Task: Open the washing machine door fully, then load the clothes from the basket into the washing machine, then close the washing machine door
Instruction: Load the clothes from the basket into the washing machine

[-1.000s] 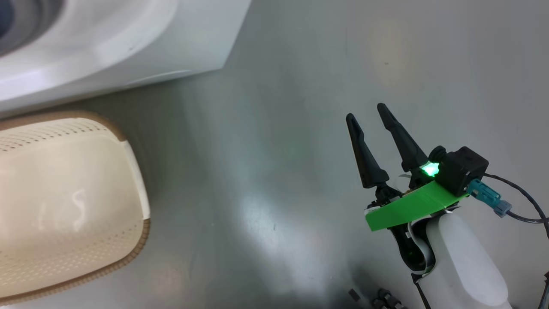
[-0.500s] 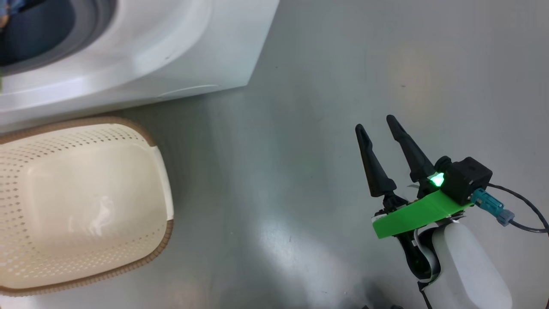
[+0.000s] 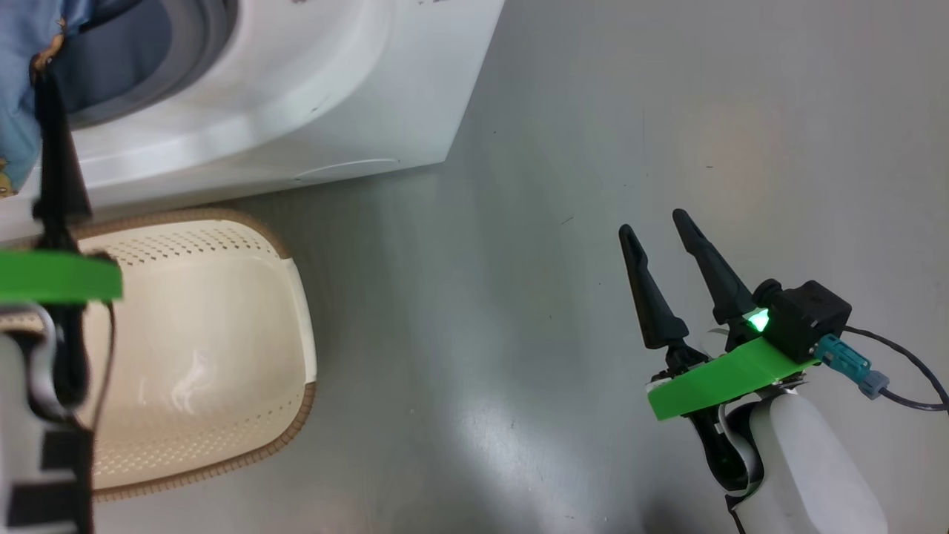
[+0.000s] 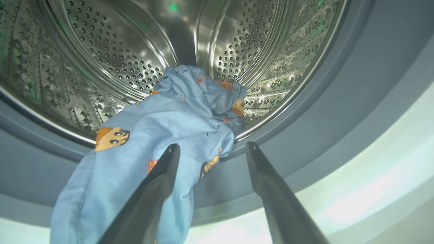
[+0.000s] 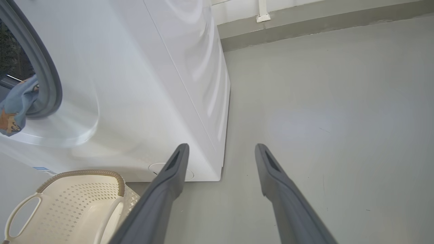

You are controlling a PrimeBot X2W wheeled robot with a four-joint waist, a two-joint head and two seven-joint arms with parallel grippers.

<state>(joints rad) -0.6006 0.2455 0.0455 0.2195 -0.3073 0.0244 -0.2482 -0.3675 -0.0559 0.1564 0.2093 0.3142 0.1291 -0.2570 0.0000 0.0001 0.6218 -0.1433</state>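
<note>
Now my view swings left: basket [image 3: 185, 245] empty.
Left claw [image 4: 213, 145] and right claw [image 3: 653, 221] gape empty; clothes [image 3: 15, 96] hang half out of the washing machine [image 3: 334, 89], upper left, so loading isn't finished.

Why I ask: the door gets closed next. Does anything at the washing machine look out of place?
Yes. The blue bear-print garment lies only partly in the drum; its lower part hangs out over the grey seal, where a closing door could trap it.

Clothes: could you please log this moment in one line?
clothes: draped over seal | basket: looks empty | left claw, right claw: open
</note>
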